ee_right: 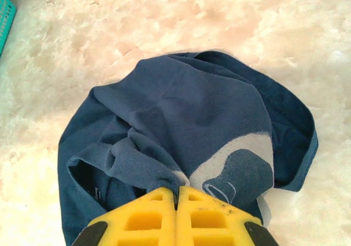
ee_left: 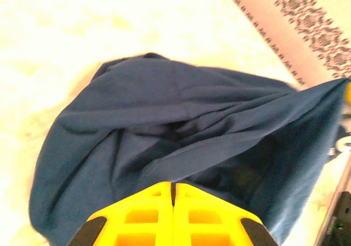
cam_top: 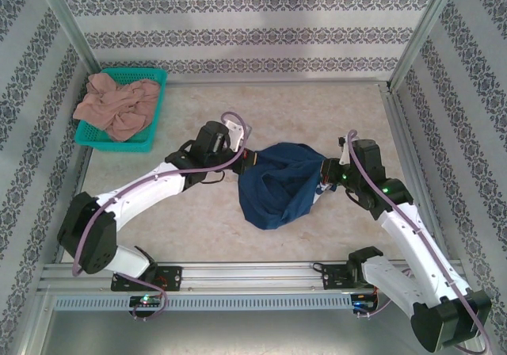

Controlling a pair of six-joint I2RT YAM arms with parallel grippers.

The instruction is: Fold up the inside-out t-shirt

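Observation:
The inside-out t-shirt [cam_top: 277, 182] is a dark navy bundle hanging from my right gripper above the middle of the table, its lower part sagging onto the surface. My left gripper [cam_top: 252, 158] is shut, empty, by its left edge; in the left wrist view the yellow fingers [ee_left: 148, 213] are shut on nothing, with the t-shirt [ee_left: 164, 119] beyond them. My right gripper [cam_top: 326, 173] is shut on its right edge. In the right wrist view the t-shirt [ee_right: 181, 108] bunches at the gripper [ee_right: 176, 190], with a pale white print [ee_right: 241, 152] beside it.
A teal basket [cam_top: 150, 137] at the back left holds a pinkish-tan garment [cam_top: 119, 105]. Patterned walls and metal posts enclose the table [cam_top: 198, 228]. A metal rail [cam_top: 238, 280] runs along the near edge, between the arm bases.

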